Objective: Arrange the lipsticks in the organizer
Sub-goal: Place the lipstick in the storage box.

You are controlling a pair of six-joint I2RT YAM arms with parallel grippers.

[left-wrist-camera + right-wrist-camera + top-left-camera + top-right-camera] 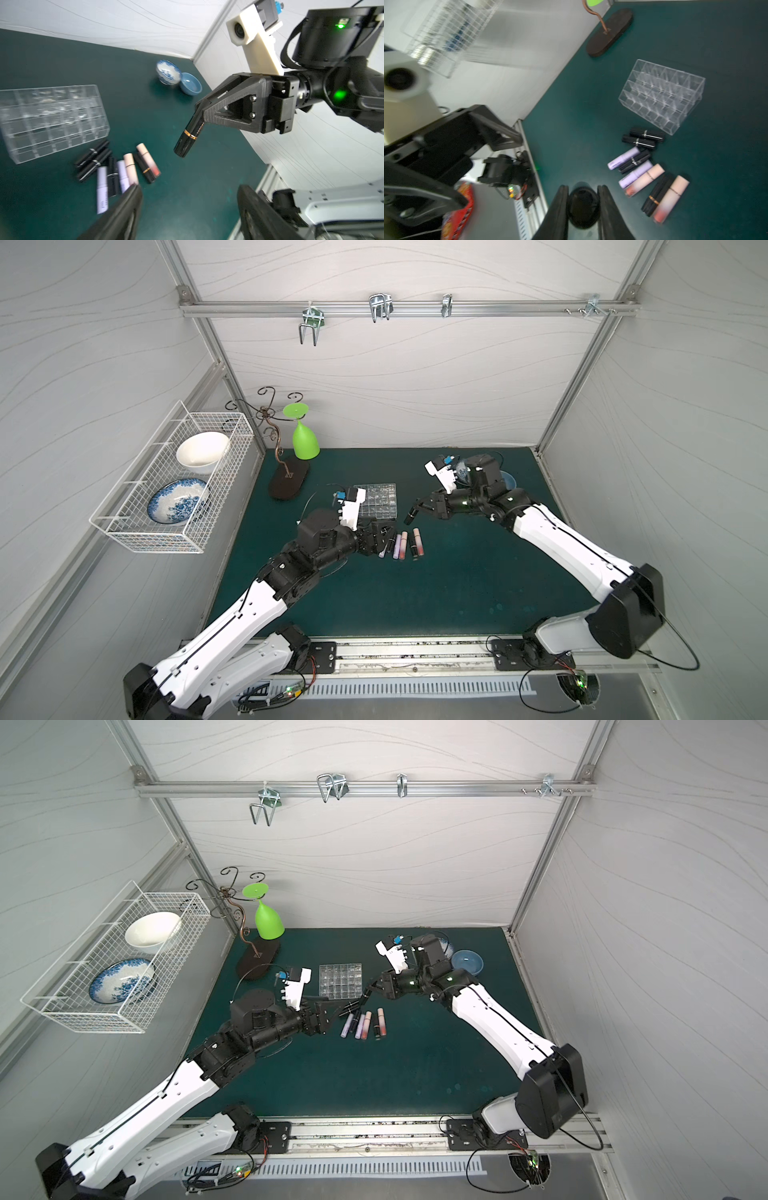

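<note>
Left wrist view gives us the clearest read: our right gripper (199,112) is clamped on the upper end of a black lipstick (186,138), which slants down from the fingertips, clear of the mat (187,207). We judge the tube light, rigid and glossy, so slippery. Held this near one end it could pivot, and a hold closer to the gold band would steady it. Our left gripper (189,188) stands wide apart and empty. The organizer (52,116) sits near the held tube's free end, lower down, with no tube in its cells. The loose lipsticks (130,168) lie on the mat just ahead of the left gripper, below the right one.
</note>
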